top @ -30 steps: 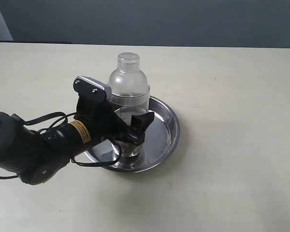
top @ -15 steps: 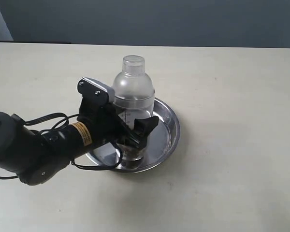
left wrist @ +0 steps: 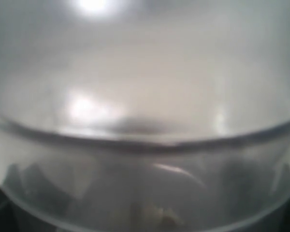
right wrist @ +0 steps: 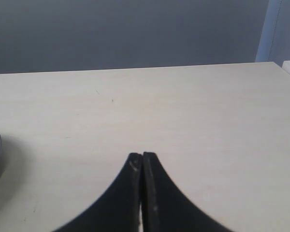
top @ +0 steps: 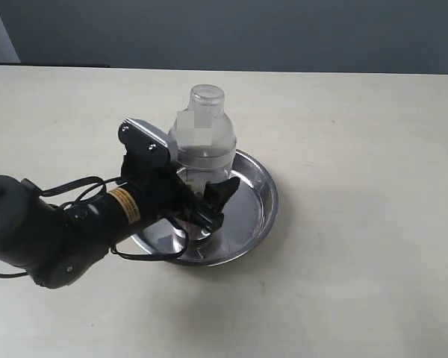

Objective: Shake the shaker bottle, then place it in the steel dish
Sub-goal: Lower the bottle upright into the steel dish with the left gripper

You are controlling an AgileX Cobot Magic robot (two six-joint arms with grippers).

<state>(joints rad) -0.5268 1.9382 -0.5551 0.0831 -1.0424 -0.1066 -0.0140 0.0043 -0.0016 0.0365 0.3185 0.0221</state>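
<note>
Over the steel dish (top: pixel 266 188), the left tool (top: pixel 203 203) is clamped around the lower body of the shaker bottle (top: pixel 201 134), holding it upright so its base can settle flat inside; whether it touches yet is unclear. Well apart over the counter (top: pixel 358 149), the right tool (right wrist: pixel 142 157) is closed, empty, out of the way.

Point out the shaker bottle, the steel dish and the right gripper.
shaker bottle (top: pixel 201 138), exterior view, domed shoulder.
steel dish (top: pixel 271 195), exterior view, right-hand rim.
right gripper (right wrist: pixel 142 157), right wrist view, where the shut fingertips meet.
</note>
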